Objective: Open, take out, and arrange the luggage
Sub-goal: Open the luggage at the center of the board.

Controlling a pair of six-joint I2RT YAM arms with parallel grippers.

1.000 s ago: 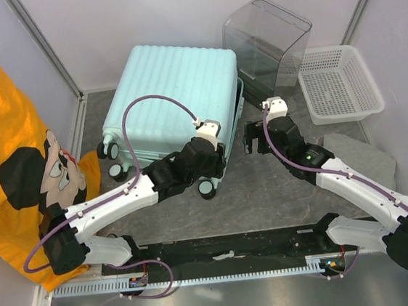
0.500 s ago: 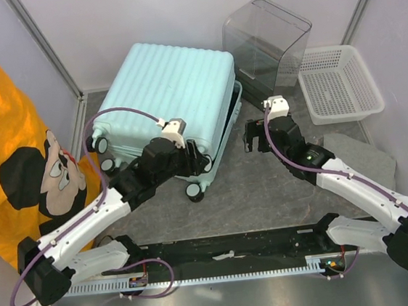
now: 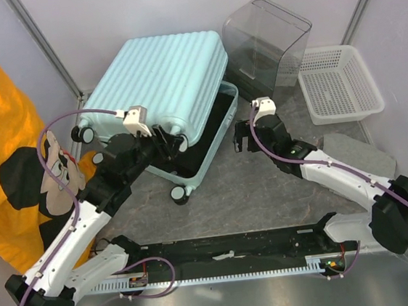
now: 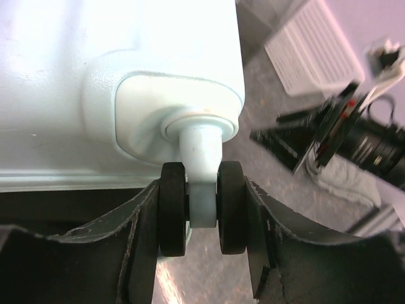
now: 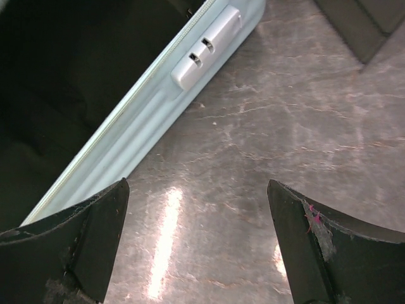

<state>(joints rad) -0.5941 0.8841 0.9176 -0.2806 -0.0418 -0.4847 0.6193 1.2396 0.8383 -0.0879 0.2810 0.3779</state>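
One wheel (image 4: 172,209) of the luggage (image 3: 159,77) sits pinched in my left end effector (image 4: 201,206); my right end effector (image 5: 196,190) gapes wide.

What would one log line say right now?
left gripper: clamped on luggage wheel | luggage: partly open | right gripper: open, empty

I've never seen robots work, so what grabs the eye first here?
A mint hard-shell suitcase lies half open in the middle, the left gripper clamped on one spinner wheel. The right gripper hovers open beside it; an orange Mickey Mouse cloth fills the left.
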